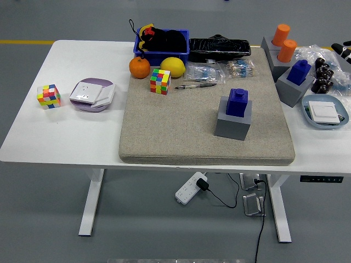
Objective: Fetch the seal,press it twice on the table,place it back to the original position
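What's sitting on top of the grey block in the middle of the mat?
A blue seal stands upright on the grey block, seated in its top. The seal's base and stamping face are hidden inside the block, so how deep it sits cannot be seen.

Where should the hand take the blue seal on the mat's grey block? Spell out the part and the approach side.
Grip the blue seal by its narrower top knob, coming from above. It stands upright in the grey block, so only its upper part is exposed and likely lifts straight up. The mat around it is bare, leaving room for fingers on opposite sides.
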